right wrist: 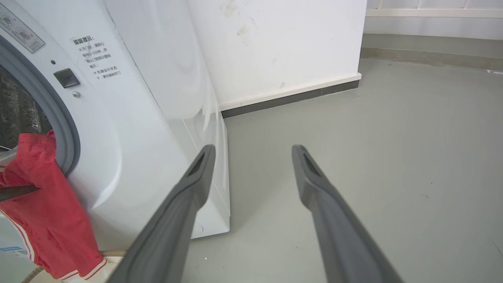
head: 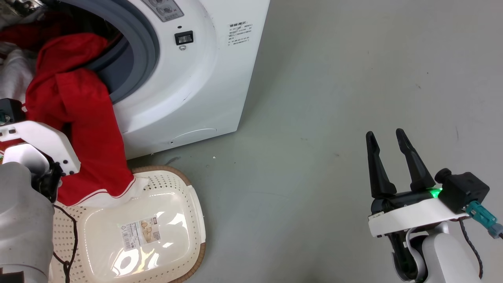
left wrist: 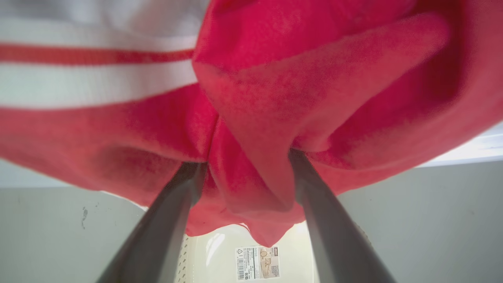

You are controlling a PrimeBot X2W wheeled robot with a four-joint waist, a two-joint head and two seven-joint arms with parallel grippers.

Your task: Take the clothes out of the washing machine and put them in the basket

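A red garment of the clothes (head: 78, 118) hangs out of the washing machine's (head: 196, 78) grey-ringed porthole, its white-striped hem resting on the rim of the basket (head: 173, 220). My left gripper (left wrist: 243, 159) is open. Red cloth (left wrist: 314, 78) is bunched between its fingers and hides their tips, and the basket's labelled bottom (left wrist: 220, 255) shows below them. In the head view the garment covers those fingers, leaving the left wrist housing (head: 39, 145) in sight. More red and pale cloth (head: 23, 35) lies in the drum. My right gripper (head: 387, 135) stands open and empty over the floor at lower right.
Grey floor (head: 334, 98) stretches to the right of the machine. In the right wrist view a white wall with a dark baseboard (right wrist: 290, 96) stands behind the machine (right wrist: 129, 137), and the hanging garment (right wrist: 51, 220) shows at the left. A black cable (head: 72, 236) runs along my left forearm.
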